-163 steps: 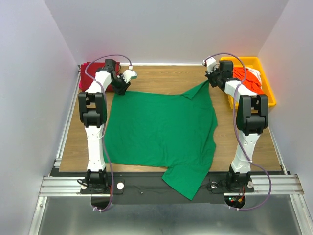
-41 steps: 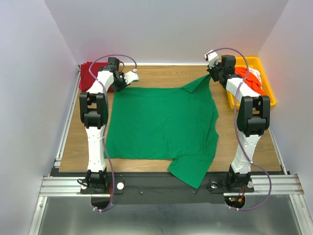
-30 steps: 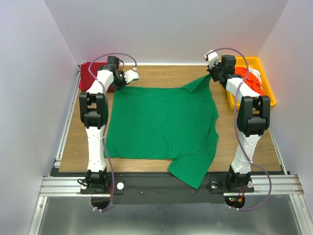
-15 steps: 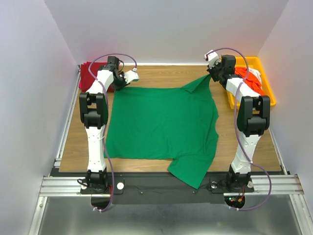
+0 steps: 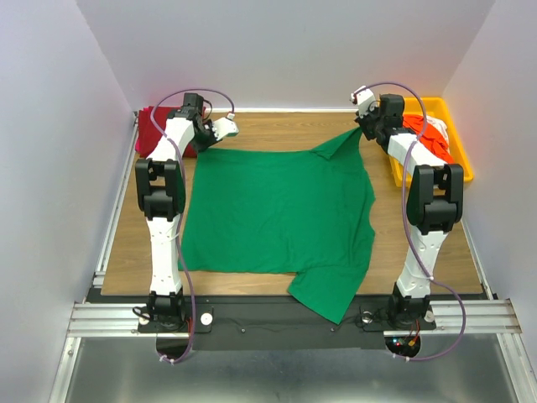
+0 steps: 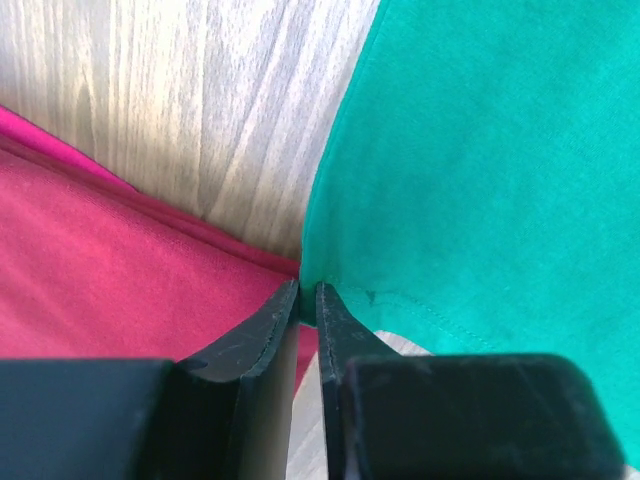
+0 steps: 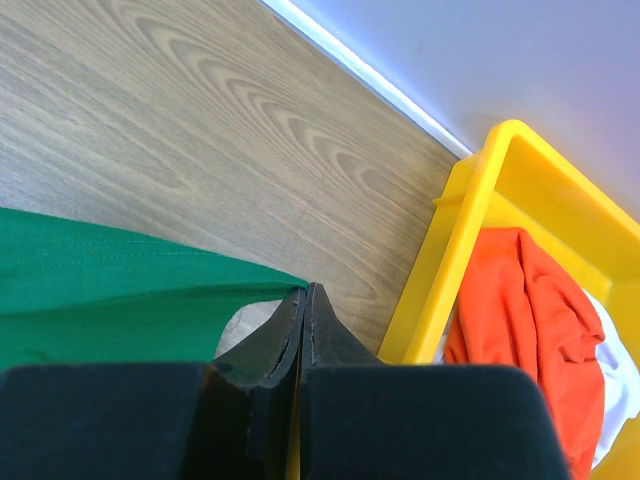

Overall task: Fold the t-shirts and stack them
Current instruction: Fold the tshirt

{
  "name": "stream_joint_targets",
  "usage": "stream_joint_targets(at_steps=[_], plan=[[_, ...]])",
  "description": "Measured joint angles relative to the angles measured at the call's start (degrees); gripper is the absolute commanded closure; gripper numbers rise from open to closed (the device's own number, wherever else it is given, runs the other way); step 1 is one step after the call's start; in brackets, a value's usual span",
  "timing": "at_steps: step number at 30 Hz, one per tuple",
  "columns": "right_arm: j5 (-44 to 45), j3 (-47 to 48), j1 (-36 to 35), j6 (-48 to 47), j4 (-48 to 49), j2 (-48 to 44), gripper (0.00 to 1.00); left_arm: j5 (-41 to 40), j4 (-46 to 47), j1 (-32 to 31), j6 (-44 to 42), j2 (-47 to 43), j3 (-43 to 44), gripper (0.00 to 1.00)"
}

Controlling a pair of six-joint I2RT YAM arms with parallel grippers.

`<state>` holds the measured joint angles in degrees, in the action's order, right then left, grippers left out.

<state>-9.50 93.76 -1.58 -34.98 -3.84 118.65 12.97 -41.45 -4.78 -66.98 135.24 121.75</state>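
Since the first top view the green t-shirt has been drawn toward 12 o'clock and pulled flatter, and the left gripper has edged slightly farther out in the last half second. It now lies spread over the middle of the desk, with one sleeve drooping off the near edge at 5 o'clock. Both far corners are pinched: the left gripper is closed narrowly on the hem at 11 o'clock, and the right gripper is clamped on the raised corner at 1 o'clock. The cloth is soft, matte knit with a stitched hem, smooth except for that lifted peak. By my reading this is spreading only, with no fold made in it yet. The dark red t-shirt sits as a compact bundle at 10 o'clock, touching the green corner. The orange-red t-shirt and the white t-shirt are crumpled in the rigid yellow tray at 2 o'clock, both unfolded.
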Motion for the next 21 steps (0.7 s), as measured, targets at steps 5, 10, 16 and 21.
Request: stream_joint_targets(at_steps=[5,10,16,21], plan=[[0.00,-0.02,0.00,-0.11,0.00,0.00,0.99,0.02,-0.15,0.00,-0.15,0.00,0.00,1.00],[0.02,0.00,0.00,-0.15,0.00,0.00,0.99,0.24,-0.33,0.02,-0.11,0.00,0.00,1.00],[0.07,-2.40,0.02,-0.28,-0.20,-1.84,0.99,0.98,-1.01,0.37,-0.50,-1.11,-0.90,1.00],[-0.13,-5.77,0.02,-0.74,-0.74,-6.84,0.99,1.46,-1.07,1.07,-1.18,-7.50,-6.25,1.00]])
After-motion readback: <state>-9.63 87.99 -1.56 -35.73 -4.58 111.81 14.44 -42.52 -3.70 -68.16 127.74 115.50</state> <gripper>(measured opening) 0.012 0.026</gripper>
